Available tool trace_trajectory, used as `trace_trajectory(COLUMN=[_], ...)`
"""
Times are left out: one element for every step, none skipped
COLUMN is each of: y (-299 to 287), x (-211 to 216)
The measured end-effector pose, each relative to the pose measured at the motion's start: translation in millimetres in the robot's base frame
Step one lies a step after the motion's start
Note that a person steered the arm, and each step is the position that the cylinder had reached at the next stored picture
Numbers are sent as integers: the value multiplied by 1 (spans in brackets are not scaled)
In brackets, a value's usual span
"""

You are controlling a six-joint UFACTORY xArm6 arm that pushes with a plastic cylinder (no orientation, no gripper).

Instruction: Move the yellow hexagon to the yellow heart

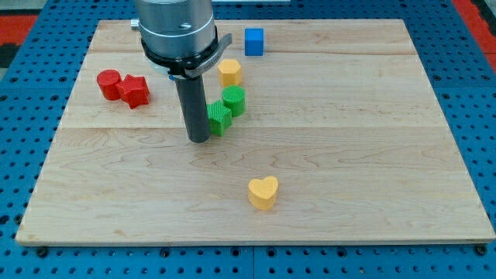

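Seven blocks are seen on the wooden board. No claw is fitted; my tip is set just left of two green blocks. The yellow hexagon lies just beyond them, the yellow heart well apart, nearer. A blue cube sits far, a red cylinder and red block far left.

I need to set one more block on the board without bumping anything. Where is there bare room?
Bare wood fills the view's right, beyond the blue cube and yellow heart, and the bottom left below the red blocks. It is crowded at top centre: my tip touches the green blocks, below the yellow hexagon.
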State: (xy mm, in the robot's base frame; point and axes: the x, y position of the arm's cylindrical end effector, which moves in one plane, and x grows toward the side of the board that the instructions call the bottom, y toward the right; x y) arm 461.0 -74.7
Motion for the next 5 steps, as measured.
trace_trajectory(y=[25,57,63,95,105], x=[-2,-5,-37,-31,-123])
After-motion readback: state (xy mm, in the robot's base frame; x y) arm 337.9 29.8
